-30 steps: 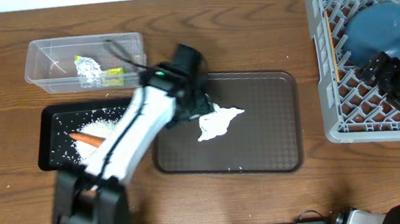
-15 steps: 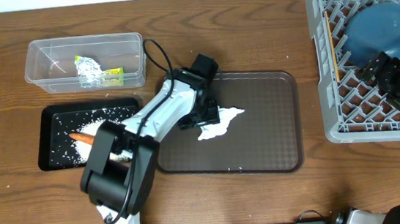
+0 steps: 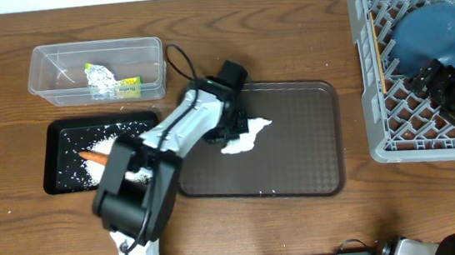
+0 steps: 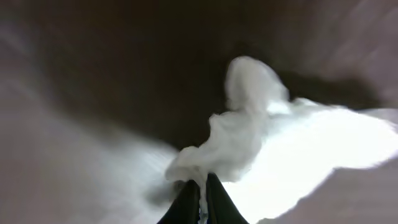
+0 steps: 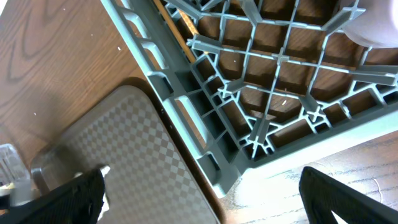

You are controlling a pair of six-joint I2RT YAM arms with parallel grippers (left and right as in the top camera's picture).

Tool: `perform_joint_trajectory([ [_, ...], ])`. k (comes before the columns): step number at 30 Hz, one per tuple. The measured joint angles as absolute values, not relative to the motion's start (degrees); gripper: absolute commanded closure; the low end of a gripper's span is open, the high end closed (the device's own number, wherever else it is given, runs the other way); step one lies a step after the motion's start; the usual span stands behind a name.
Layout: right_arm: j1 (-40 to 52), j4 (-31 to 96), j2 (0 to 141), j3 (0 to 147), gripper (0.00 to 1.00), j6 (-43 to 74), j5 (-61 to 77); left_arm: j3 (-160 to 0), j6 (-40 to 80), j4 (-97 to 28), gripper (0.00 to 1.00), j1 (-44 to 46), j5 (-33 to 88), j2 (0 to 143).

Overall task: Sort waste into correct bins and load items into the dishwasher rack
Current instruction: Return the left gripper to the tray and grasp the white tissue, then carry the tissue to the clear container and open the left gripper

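A crumpled white tissue (image 3: 247,136) lies on the brown serving tray (image 3: 298,167), and my left gripper (image 3: 230,132) is shut on its left edge. In the left wrist view the dark fingertips (image 4: 186,198) pinch a fold of the tissue (image 4: 261,124). The black tray (image 3: 54,165) holds rice (image 3: 116,143) and a carrot (image 3: 96,158). A yellow-green wrapper (image 3: 128,88) sits in the clear tub (image 3: 38,74). The grey dishwasher rack (image 3: 369,63) holds the teal bowl (image 3: 436,32) and chopsticks (image 5: 176,31). My right gripper (image 3: 450,93) hangs open over the rack's front part.
A crumpled foil ball (image 3: 101,79) lies beside the wrapper in the tub. Rice grains are scattered in the black tray. The left arm's cable loops over the serving tray's back left corner. The rack's wall (image 5: 186,118) stands close to the serving tray's right edge (image 5: 124,149).
My left gripper has closed on the tissue's left edge, and the tissue has bunched and shifted slightly up and left. The right arm has not moved.
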State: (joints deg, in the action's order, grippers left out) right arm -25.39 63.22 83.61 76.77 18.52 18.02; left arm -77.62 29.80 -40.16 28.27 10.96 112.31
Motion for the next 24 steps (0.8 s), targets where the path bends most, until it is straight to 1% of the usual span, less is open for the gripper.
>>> perform_joint_trajectory([
  [4, -25.4, 63.2, 83.6, 76.8, 0.01, 18.5, 18.0, -78.1, 33.0, -33.7, 0.94, 22.2, 9.0, 104.1],
  [9, -25.4, 63.2, 83.6, 76.8, 0.01, 18.5, 18.0, -80.4, 40.9, -27.3, 0.94, 11.9, 2.1, 96.8],
  [14, -25.4, 63.2, 83.6, 76.8, 0.01, 18.5, 18.0, -80.6, 46.9, -23.6, 0.94, 3.6, -1.7, 97.8],
  [19, -25.4, 63.2, 83.6, 76.8, 0.01, 18.5, 18.0, -80.6, 50.3, -23.5, 0.92, -1.3, -3.0, 102.6],
  [20, -25.4, 63.2, 83.6, 76.8, 0.01, 18.5, 18.0, -80.6, 51.0, -23.5, 0.87, -1.9, -3.1, 103.5],
  [21, -25.4, 63.2, 83.6, 76.8, 0.01, 18.5, 18.0, -80.6, 51.7, -23.5, 0.78, -2.7, -3.3, 104.6],
  [22, -25.4, 63.2, 83.6, 76.8, 0.01, 18.5, 18.0, -80.6, 51.9, -23.6, 0.67, -3.1, -3.3, 105.1],
  [23, -25.4, 63.2, 83.6, 76.8, 0.01, 18.5, 18.0, -80.6, 52.6, -23.6, 0.58, -3.5, -3.4, 105.7],
  [24, -25.4, 63.2, 83.6, 76.8, 0.01, 18.5, 18.0, -80.6, 52.9, -23.6, 0.51, -3.9, -3.5, 106.2],
])
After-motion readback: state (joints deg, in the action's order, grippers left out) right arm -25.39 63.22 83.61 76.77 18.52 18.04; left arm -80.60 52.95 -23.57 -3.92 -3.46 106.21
